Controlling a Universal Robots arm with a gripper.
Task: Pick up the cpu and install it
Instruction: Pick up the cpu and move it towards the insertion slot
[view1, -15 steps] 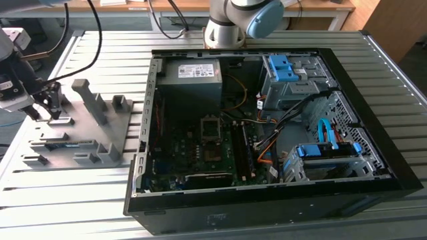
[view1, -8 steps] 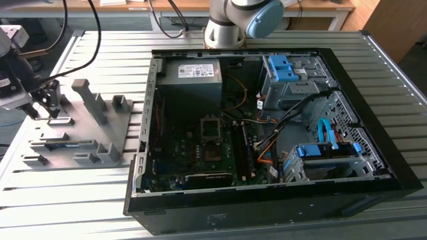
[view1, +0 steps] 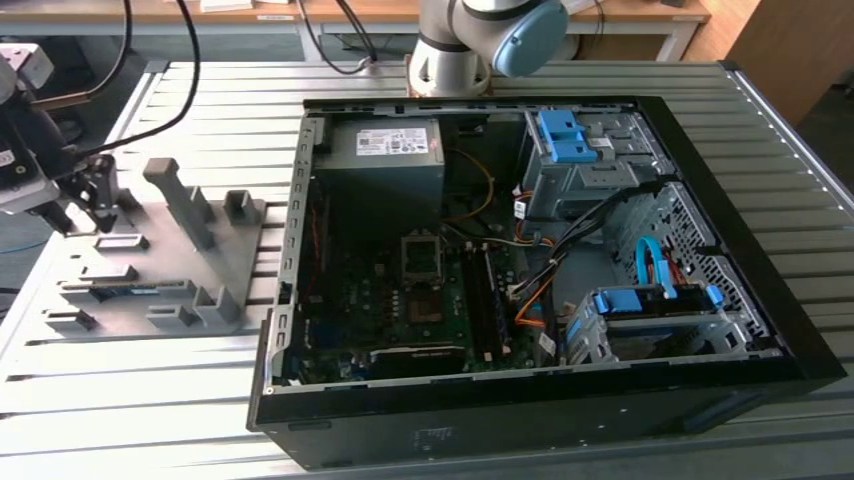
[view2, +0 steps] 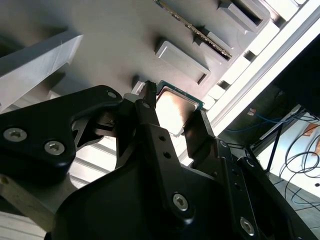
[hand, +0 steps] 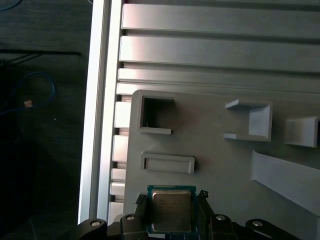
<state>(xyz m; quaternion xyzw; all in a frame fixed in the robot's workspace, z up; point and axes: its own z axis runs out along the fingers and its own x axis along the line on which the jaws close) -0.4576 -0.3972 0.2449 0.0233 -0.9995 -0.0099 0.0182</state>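
A slatted metal tabletop (view1: 534, 80) in a workshop carries an open computer case (view1: 534, 420) and, to the exterior view's left, a grey tray (view1: 160, 250) of moulded pockets. The cpu (hand: 171, 210) sits at the tray's edge, pale lid up and green rim showing, just beside a shallow rectangular pocket (hand: 167, 163). In both wrist views the jaws of the gripper (hand: 172, 199) stand narrow against two opposite edges of it and appear to be holding it. Whether the chip has left the tray surface I cannot tell. In the second wrist view the cpu (view2: 175, 110) lies between the gripper's (view2: 172, 107) black fingers, with a memory stick (view2: 200, 32) standing in a slot further along the tray. The exterior view has the gripper (view1: 83, 222) low over the tray's far-left side, well apart from the socket (view1: 423, 275) on the board inside the case. The hold is on thin edges only, so I judge the main risk to be the chip tilting or slipping out, should the pinch be off-centre or a corner catch a pocket wall. The case wall lies between tray and socket, and a low carry could knock the chip against it. A chip seated turned or tilted could damage the socket's contacts.
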